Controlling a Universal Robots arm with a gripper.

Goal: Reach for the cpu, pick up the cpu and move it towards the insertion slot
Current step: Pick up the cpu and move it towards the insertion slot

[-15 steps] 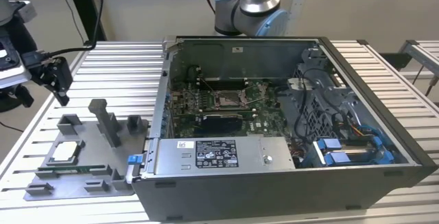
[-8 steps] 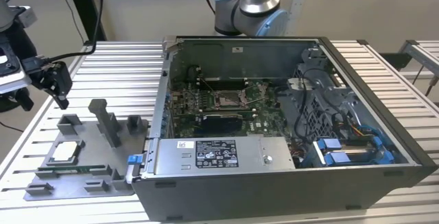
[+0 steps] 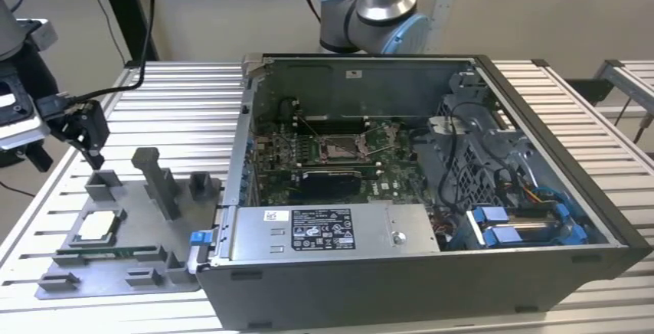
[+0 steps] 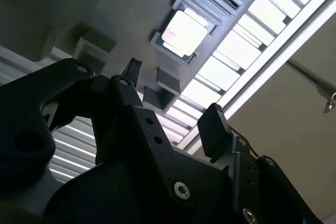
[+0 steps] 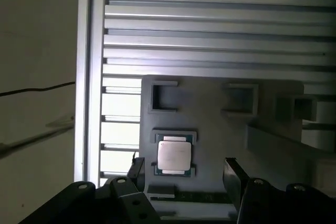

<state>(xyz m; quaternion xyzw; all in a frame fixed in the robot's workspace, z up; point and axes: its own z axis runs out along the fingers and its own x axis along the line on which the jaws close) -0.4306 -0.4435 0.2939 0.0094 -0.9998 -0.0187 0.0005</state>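
Silvery-white metal over a green rim: the small flat square cpu [image 5: 174, 156] lies face up in a framed pocket of the grey plastic tray [image 5: 210, 135]. The tray sits on the slatted aluminium desk [image 3: 174, 104], just beside the open black computer case [image 3: 430, 288]. Raised lips around the pocket are there, I judge, to stop the chip sliding and keep it level for a grasp from above. Being square, it has no real long axis; its edges run parallel with the tray's, and I cannot tell which corner is keyed. My black two-fingered gripper [image 3: 92, 154] hangs above the tray, clear of the chip, spread wide and holding nothing. In the first wrist view the chip shows between the fingers, a line-up suited to taking opposite edges. Silver-framed square insertion slot [image 3: 342, 148]: on the green board inside the case, well apart from the chip.
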